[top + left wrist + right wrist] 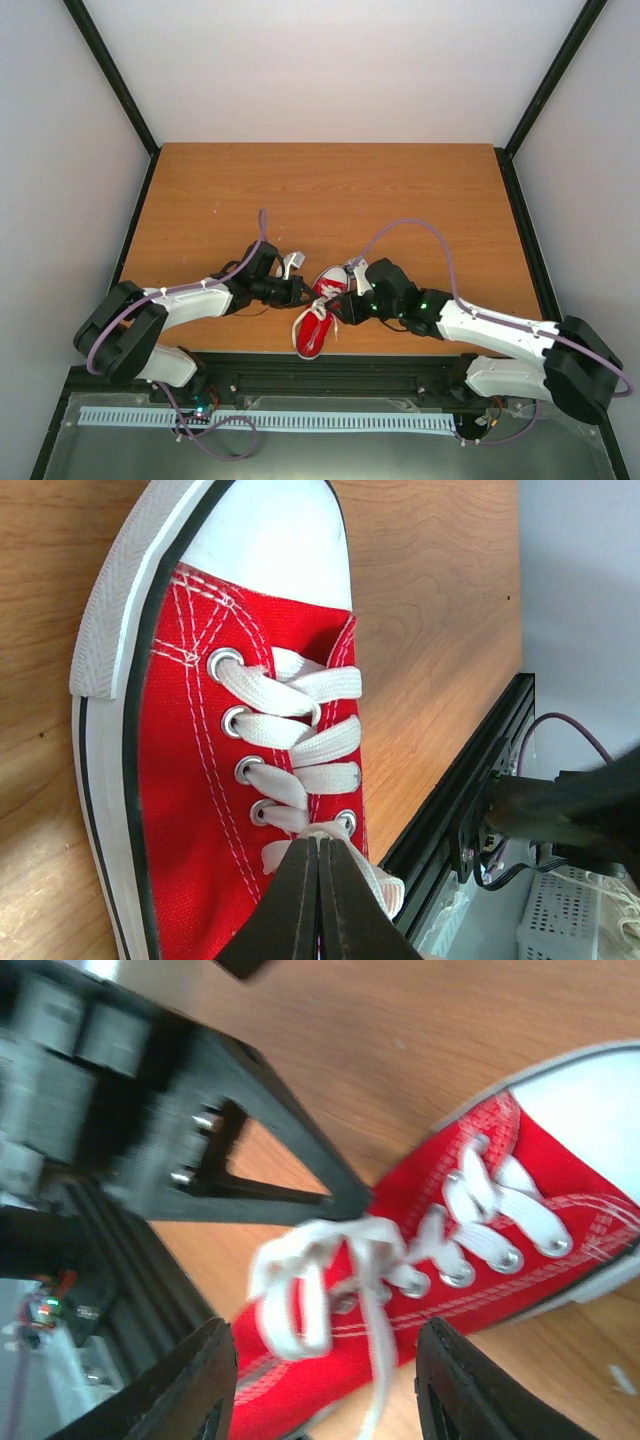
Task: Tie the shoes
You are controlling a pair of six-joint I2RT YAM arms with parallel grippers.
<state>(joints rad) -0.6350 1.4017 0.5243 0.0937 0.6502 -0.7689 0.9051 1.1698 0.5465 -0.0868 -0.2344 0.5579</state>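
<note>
Red canvas with a white rubber sole and toe cap: the shoe (313, 325) sits on the wooden counter (330, 190), close to the near edge and between the two arms. Its toe points away from the arm bases and its heel lies toward the black rail (330, 365). It rests on its sole with the lacing facing up.

White laces (300, 730) cross through the metal eyelets in flat, tidy rows from the toe cap back to the top of the tongue. Above the last eyelets they come loose, and the right wrist view shows a slack loop and a free end draped over the red side of the shoe.

From the left, the left hand (318, 855) reaches in over the rear of the lacing. Its two dark fingers (295, 910) are pressed together with no gap showing. Their tips meet the loose lace at the top eyelets and pinch it. From the right wrist view, the same narrow tip ends right at the top of the slack loop.

On the other side, the right hand (330, 1365) comes in low over the shoe. Its fingers (205, 1380) are spread wide, one on each side of the slack loop and the shoe's collar. Neither finger visibly touches the lace. That view is blurred, so fine contact cannot be judged.

A purple cable (420, 228) arcs above the right arm.
</note>
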